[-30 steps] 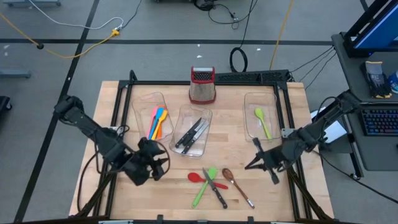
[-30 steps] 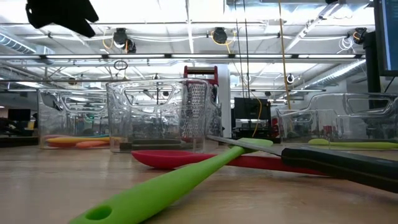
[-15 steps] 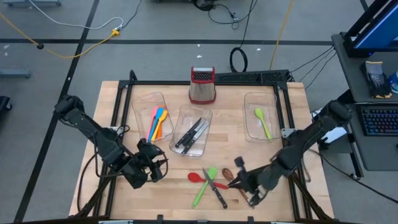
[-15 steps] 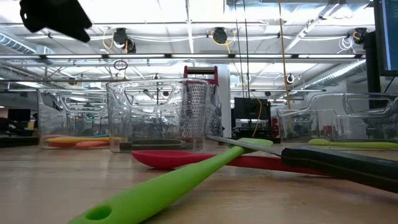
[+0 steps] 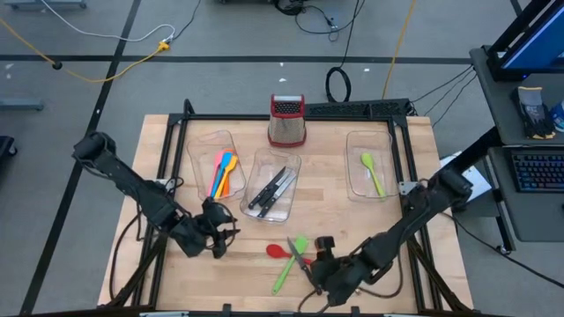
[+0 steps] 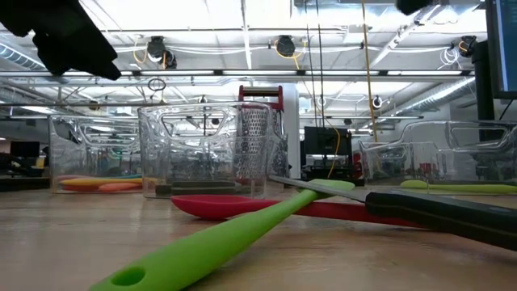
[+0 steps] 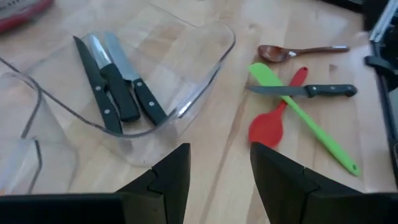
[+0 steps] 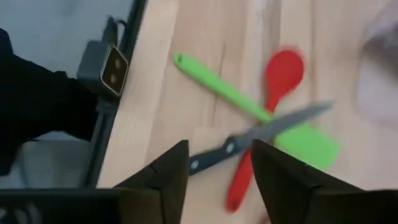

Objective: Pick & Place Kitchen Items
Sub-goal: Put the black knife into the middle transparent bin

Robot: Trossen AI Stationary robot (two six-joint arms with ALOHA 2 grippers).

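Bare surface point(image 5: 344, 207) gives you passage between the bins point(image 5: 275, 183); crossed utensils point(image 5: 291, 254) block the front.
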